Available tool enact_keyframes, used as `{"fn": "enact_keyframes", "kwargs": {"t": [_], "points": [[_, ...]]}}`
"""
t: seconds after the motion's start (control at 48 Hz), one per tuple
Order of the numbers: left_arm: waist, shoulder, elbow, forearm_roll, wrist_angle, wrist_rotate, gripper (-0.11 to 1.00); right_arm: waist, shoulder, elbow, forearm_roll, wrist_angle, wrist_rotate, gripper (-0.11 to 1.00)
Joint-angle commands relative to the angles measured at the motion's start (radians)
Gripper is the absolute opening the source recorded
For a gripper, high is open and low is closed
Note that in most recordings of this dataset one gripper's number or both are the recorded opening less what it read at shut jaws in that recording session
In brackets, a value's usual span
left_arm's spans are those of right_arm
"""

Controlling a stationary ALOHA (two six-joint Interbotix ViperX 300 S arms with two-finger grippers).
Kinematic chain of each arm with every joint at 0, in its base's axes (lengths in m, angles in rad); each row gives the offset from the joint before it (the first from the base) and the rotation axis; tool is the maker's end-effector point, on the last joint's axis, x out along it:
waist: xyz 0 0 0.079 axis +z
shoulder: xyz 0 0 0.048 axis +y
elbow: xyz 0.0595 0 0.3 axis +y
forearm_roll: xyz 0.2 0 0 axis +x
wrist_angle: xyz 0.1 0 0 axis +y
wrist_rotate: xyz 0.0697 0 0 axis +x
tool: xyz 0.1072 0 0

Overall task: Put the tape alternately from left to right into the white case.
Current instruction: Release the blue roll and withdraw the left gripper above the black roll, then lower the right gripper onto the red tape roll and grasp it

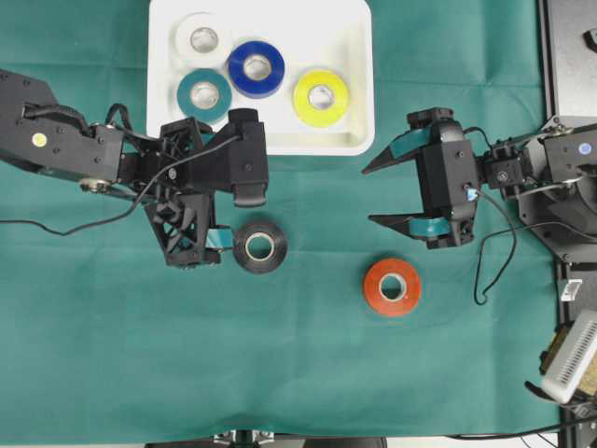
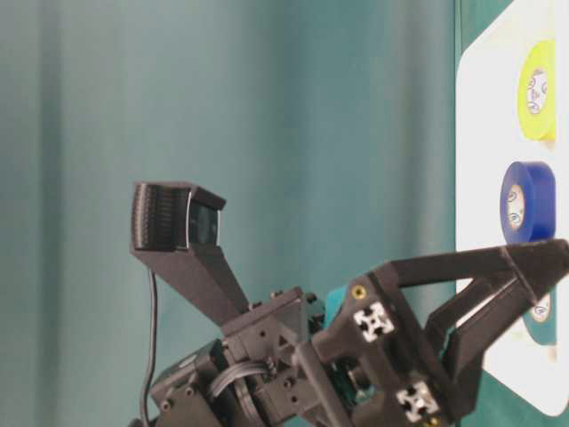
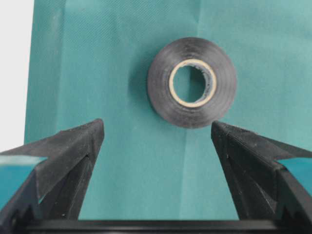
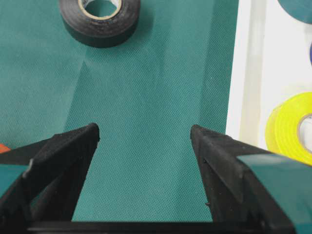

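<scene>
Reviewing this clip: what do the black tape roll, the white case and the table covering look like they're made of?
Black tape roll: looks like vinyl electrical tape, with a faint sheen on smooth wound layers around a pale, cardboard-like core.
White case: probably moulded plastic, smooth and uniformly white, with rounded corners and a raised rim.
Table covering: green fabric, seemingly non-woven; the wrist views show a fine dotted texture and soft creases.

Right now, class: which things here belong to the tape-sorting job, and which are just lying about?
Job:
white case
white, teal, blue, yellow rolls inside
black roll, red roll on the cloth

Lying about:
green cloth
white device
</scene>
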Motion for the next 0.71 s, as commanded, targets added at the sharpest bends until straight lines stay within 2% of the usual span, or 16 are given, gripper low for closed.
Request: {"fn": "enact_keyframes", "kwargs": {"t": [0.0, 0.688], "points": [[-0.005, -0.035, 0.0, -0.002, -0.037, 0.02, 0.61, 0.003, -0.011, -0.008, 0.002, -0.009, 0.002, 0.8], [-0.005, -0.034, 0.009, -0.003, -0.063, 0.032, 0.61, 0.018, -0.011, -0.006, 0.002, -0.008, 0.002, 0.8]]}}
